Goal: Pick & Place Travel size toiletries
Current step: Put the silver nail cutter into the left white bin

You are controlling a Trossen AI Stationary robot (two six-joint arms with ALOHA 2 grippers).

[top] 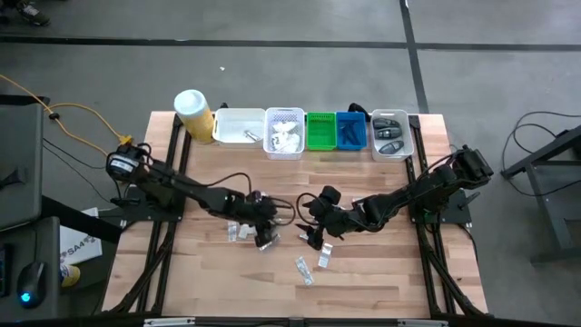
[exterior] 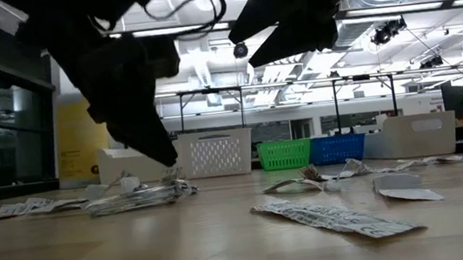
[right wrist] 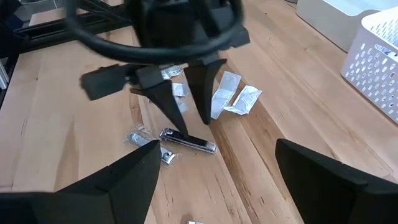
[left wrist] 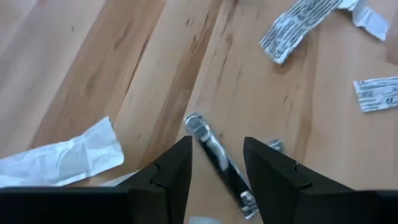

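A thin silver-and-dark nail clipper (left wrist: 214, 155) lies flat on the wooden table, also seen in the right wrist view (right wrist: 189, 142). My left gripper (left wrist: 217, 146) (top: 266, 238) points down over it, open, with one finger on either side of the clipper. I cannot tell whether a fingertip touches it. Clear and white sachets (left wrist: 62, 158) (left wrist: 298, 28) (right wrist: 230, 93) lie flat around it, and more lie nearer the table's near edge (top: 304, 270). My right gripper (right wrist: 217, 186) (top: 318, 232) hovers just right of the left one, open wide and holding nothing.
Along the far edge stand a yellow canister with a white lid (top: 193, 113), a white bin (top: 239, 125), a white perforated basket (top: 284, 132), a green basket (top: 320, 130), a blue basket (top: 350, 130) and a white bin holding dark items (top: 392, 134). Bare wood lies toward the near edge.
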